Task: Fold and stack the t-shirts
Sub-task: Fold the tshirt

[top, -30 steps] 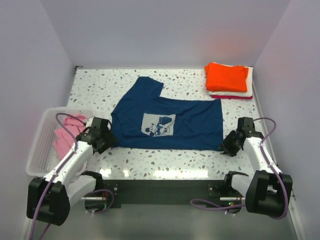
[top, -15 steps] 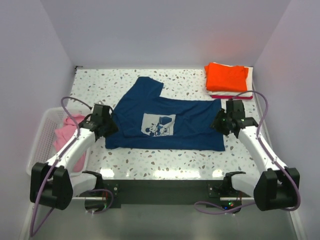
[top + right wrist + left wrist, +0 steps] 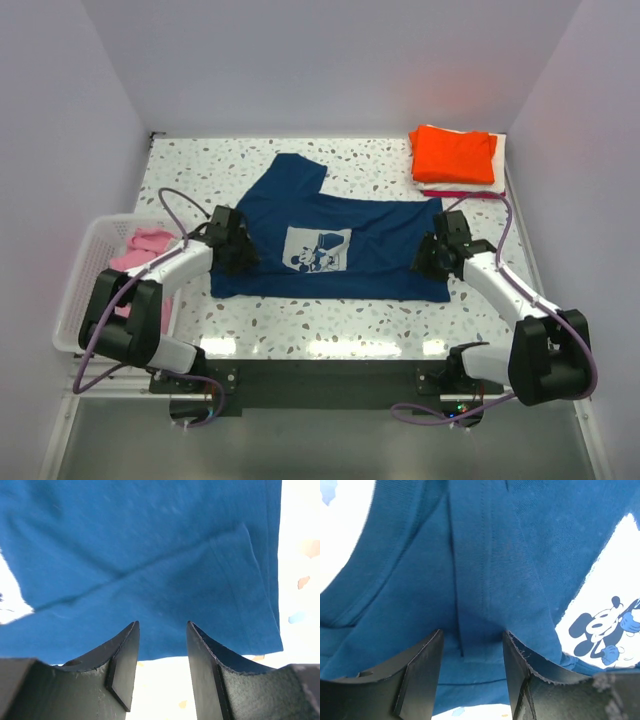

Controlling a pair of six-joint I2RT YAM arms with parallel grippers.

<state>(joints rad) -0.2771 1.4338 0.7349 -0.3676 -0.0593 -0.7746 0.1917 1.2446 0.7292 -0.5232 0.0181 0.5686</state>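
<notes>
— Where's the navy t-shirt (image 3: 330,245) lying?

— Spread flat across the middle of the tabletop (image 3: 200,170), front up. The pale chest print (image 3: 317,249) faces the ceiling, and one sleeve sticks out toward the far edge.

— And the arms?

— One at each end of it. The left pincer (image 3: 240,250) is low over the shirt's left end, just beside the print. Its jaws stand apart with a ridge of folded blue cloth running in between them, and nothing looks pinched from here. The right pincer (image 3: 428,255) is over the shirt's right end, close to the cloth's near corner. Its jaws are parted too, with flat cloth and a strip of bare speckled top showing through the gap.

— What about the others?

— There's a folded pile in the far right corner of the tabletop, with the orange t-shirt (image 3: 455,153) on top. A white t-shirt (image 3: 440,186) is under that, and a red t-shirt (image 3: 470,193) peeks out at the bottom (only a sliver of each, mind you). The pink t-shirt (image 3: 145,243) is crumpled in the white slatted basket (image 3: 85,285), which sits on the tabletop's left end, beside the left arm.
</notes>
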